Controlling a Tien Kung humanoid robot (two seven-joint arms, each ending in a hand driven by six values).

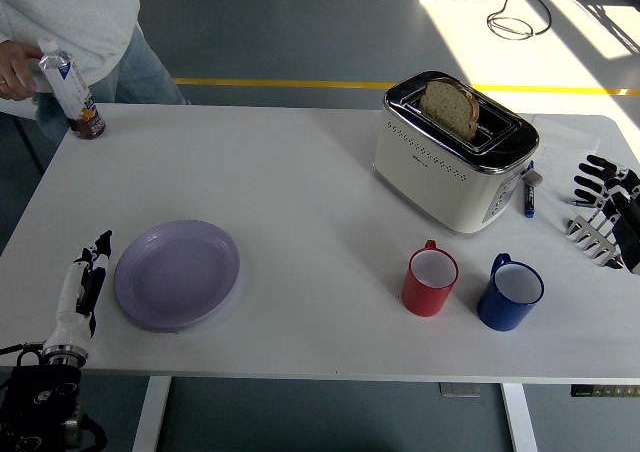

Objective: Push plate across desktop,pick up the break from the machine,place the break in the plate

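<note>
Plate: the lilac plate [177, 274] lies flat on the left part of the white bench [300, 182], near the front edge, nothing on it.
Left hand: the left hand [83, 290] rests on the bench just left of the plate's rim, close to it but whether it touches cannot be told. Fingers straight and together, pointing away from the robot and slightly right; it holds nothing.
Toaster: the cream toaster [454, 152] stands right of centre toward the far side, its long axis running from far left to near right, slots facing up.
Bread: one slice of bread [450, 108] stands upright on edge in a toaster slot, its upper half above the top. Its broad face lies along the toaster's long axis.
Right hand: the right hand [606, 212] sits at the right edge of the bench, well apart from the toaster. Fingers loosely spread, pointing left, nothing in them.
Cups: a red cup [430, 282] and a blue cup [510, 294] stand side by side in front of the toaster, openings up, handles toward the far side.
Pen: a blue pen [529, 193] lies beside the toaster's right end.
Person: at the far left corner a person's hand [18, 70] is beside an upright bottle [70, 92], its base on the bench.
</note>
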